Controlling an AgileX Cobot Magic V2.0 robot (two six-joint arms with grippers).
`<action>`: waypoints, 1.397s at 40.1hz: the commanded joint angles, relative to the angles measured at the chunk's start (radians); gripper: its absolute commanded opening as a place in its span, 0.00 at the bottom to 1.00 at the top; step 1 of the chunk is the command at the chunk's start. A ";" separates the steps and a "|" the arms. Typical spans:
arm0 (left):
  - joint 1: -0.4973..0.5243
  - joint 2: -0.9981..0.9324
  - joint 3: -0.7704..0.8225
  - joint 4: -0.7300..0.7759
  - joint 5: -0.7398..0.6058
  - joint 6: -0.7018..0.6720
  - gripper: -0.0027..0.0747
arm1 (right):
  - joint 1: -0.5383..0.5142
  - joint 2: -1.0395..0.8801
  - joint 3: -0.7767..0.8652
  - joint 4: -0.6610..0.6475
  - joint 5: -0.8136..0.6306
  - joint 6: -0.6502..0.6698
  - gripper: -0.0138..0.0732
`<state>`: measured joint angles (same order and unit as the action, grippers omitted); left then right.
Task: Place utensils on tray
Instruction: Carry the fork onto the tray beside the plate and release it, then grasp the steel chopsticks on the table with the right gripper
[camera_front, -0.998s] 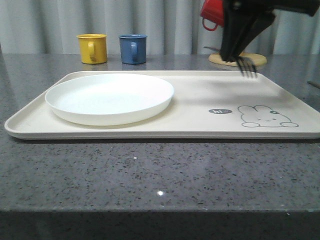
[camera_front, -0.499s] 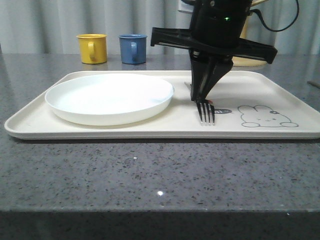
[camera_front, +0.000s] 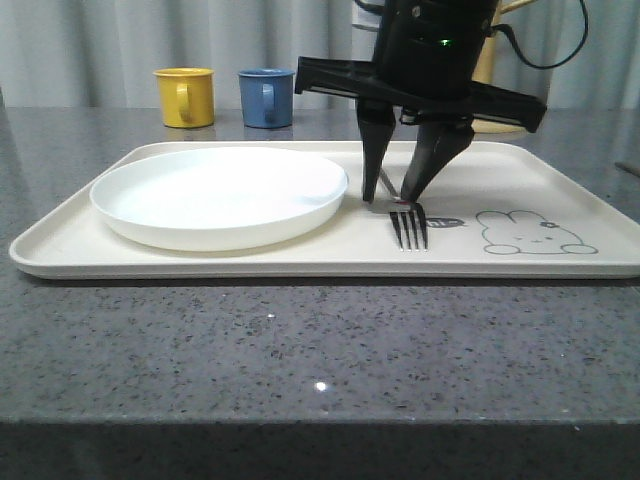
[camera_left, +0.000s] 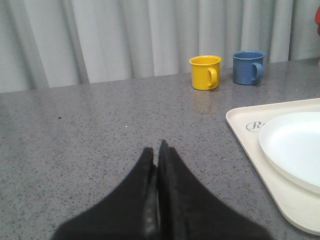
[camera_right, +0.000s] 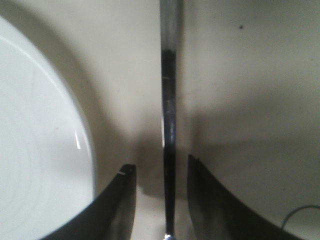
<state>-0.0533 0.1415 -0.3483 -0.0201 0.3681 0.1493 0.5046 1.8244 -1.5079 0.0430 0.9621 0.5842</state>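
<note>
1. Your R gripper (camera_front: 400, 190) has just let go: jaws were pinched on the fork (camera_front: 408, 222) half a sec ago, now spread either side of it.
2. Fork lies flat on the tray (camera_front: 560, 180), just beside the plate (camera_front: 215, 195), tines toward you. One utensil looks done; I'd say retract next.
3. L gripper (camera_left: 158, 162) pressed together, empty, over the bench (camera_left: 90, 130).
4. Writing: "hi~" bubble by the rabbit (camera_front: 532, 232); script by plate partly cut off, can't read.

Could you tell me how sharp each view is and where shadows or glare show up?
Front view: sharp; small glints on the counter. Left wrist view: mugs crisp, the near left gripper a soft dark blur. Right wrist view: close and soft, shadow around the fork handle, a glare streak on the plate rim.
</note>
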 joint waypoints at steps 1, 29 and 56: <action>0.001 0.011 -0.027 -0.010 -0.083 -0.007 0.01 | -0.010 -0.088 -0.024 -0.021 -0.031 0.000 0.52; 0.001 0.011 -0.027 -0.010 -0.083 -0.007 0.01 | -0.419 -0.212 -0.076 -0.233 0.373 -0.367 0.52; 0.001 0.011 -0.027 -0.010 -0.083 -0.007 0.01 | -0.621 -0.200 0.135 0.001 0.168 -0.613 0.52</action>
<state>-0.0533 0.1415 -0.3483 -0.0201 0.3681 0.1493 -0.1277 1.6611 -1.3510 0.0355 1.1594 -0.0136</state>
